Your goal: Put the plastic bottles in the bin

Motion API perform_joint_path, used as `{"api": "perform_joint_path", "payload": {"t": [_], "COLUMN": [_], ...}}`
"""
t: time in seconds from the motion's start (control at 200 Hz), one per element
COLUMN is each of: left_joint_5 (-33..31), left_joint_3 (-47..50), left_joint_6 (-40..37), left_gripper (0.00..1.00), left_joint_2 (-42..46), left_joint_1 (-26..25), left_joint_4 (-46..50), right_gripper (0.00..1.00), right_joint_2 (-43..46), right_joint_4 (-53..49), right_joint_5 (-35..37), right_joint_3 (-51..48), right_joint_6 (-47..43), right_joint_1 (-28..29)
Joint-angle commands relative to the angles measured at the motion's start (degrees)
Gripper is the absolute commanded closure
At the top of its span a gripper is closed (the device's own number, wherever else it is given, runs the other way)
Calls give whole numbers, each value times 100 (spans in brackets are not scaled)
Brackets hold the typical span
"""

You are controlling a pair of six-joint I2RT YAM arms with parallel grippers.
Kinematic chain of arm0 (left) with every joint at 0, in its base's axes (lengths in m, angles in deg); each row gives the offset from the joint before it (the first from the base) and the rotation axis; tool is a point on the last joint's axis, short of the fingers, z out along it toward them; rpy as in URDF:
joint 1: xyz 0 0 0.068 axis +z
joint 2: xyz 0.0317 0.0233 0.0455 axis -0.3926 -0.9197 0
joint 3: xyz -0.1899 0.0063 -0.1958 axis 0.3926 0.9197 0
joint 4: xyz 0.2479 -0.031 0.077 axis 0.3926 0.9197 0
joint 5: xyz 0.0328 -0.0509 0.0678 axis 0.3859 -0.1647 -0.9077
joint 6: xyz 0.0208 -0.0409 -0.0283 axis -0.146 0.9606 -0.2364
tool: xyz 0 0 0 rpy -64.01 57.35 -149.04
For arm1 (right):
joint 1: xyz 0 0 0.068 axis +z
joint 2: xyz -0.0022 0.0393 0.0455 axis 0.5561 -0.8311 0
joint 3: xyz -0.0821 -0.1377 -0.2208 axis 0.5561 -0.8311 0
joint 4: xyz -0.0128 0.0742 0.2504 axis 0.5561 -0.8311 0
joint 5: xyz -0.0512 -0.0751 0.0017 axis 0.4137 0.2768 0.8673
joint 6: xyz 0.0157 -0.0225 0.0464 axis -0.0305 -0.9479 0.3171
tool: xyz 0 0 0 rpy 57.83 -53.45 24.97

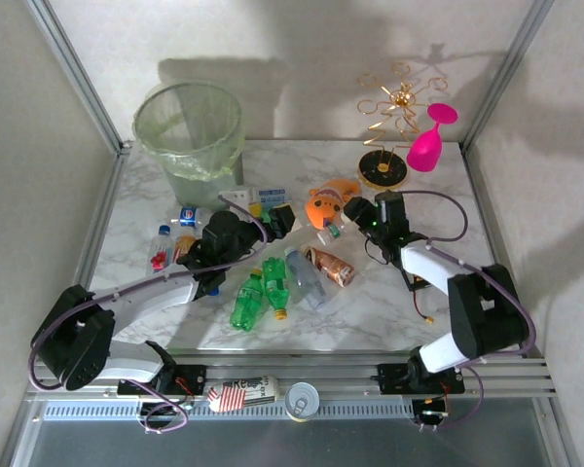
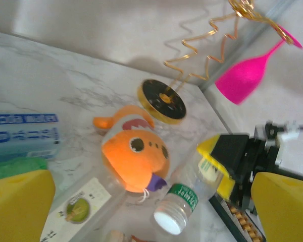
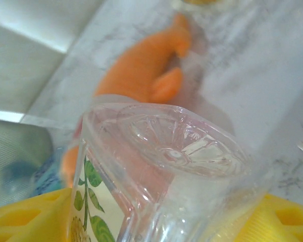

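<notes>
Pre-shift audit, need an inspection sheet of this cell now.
surface: marble table, no spills seen
job's things: bottles loose mid-table; bin upright, far left
clutter: fish toy, pink goblet, gold stand; can on near rail
grippers: left gripper jaws open; right gripper jaws closed on clear bottle
cables: purple cable looped beside right arm
surroundings: pale walls, metal frame
</notes>
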Motion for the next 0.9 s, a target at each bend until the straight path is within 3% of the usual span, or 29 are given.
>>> {"api": "perform_joint_path", "payload": {"t": [0.0,0.125,0.29,0.436,0.666,0.896], "left_joint_5": [1381,2306,2916,3102,3171,3107], "left_joint_3": [-502,-1010,-1376,-1531,-1754,-1836], "left_joint_6": [-512,-903,-1049,-1039,-1013,-962], "left_gripper": [0,0,1,4,12,31], "left_joint_2": [-226,-583,-1012,-1313,-1733,-1881], "left_joint_1": [87,78,2,-135,-293,-299], "left_joint_4": [17,568,948,1075,1204,1204], "right_gripper": [47,47,47,48,48,48], "right_joint_2": [407,763,1063,1110,1114,1149], "right_joint_4": [-210,-184,-154,33,74,70], "right_joint_5": [-425,-1053,-1566,-2017,-2066,-2094], "right_joint_3": [239,334,441,468,548,541], "right_joint_6": [-786,-1140,-1328,-1315,-1435,-1490], "right_joint_1": [21,22,54,124,341,409]}}
